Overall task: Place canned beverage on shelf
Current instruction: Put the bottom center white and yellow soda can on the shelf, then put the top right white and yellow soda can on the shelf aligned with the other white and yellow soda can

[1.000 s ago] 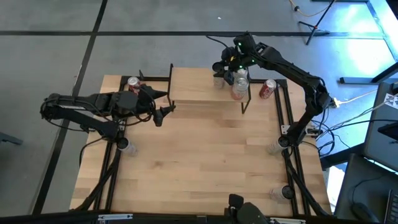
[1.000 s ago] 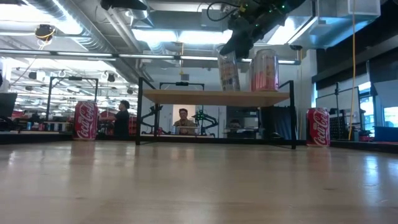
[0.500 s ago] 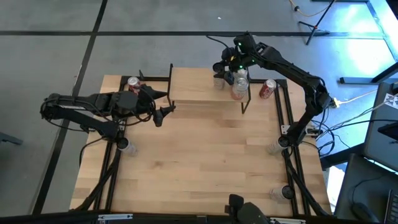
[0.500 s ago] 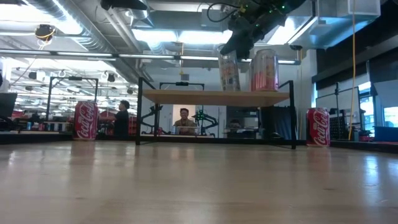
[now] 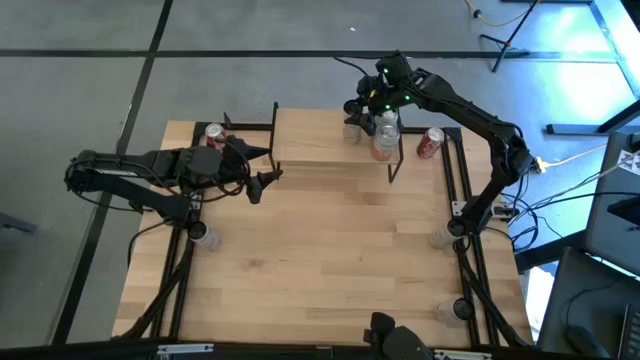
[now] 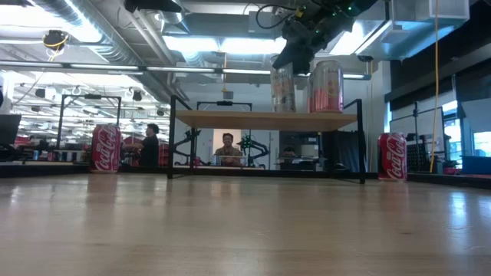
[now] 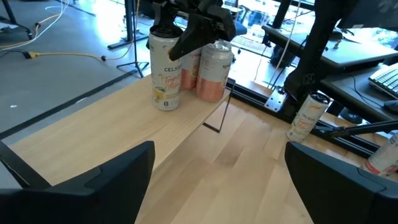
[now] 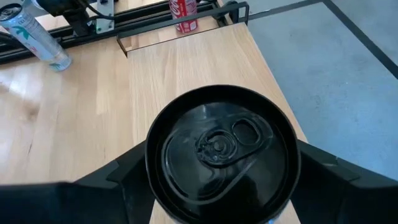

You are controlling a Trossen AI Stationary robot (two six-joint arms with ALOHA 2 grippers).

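The shelf [image 5: 325, 140] is a light-wood board on black legs at the table's far side; it also shows in the low view [image 6: 230, 119]. A white Celsius can [image 7: 165, 71] stands upright on the board by its base [image 6: 282, 90]. My right gripper [image 5: 358, 114] is over it, part open around it, and the right wrist view looks down on the can's top [image 8: 221, 146]. Two pink cans [image 7: 213, 70] stand on the shelf beside it. My left gripper [image 5: 262, 183] is open and empty over the table, left of the shelf. My right gripper has let go of the Celsius can's upper wall [image 7: 177, 53], just under the rim, with the can still between its two fingers. One finger [image 8: 121, 180] shows on each side of the can's top. The fingers come from above, at a slant. The can stands upright with its base on the shelf board.
A red cola can [image 5: 430, 142] stands on the table right of the shelf, another [image 5: 213, 134] left of it. Slim cans stand by the table's frame. A person [image 6: 227, 149] is in the room behind.
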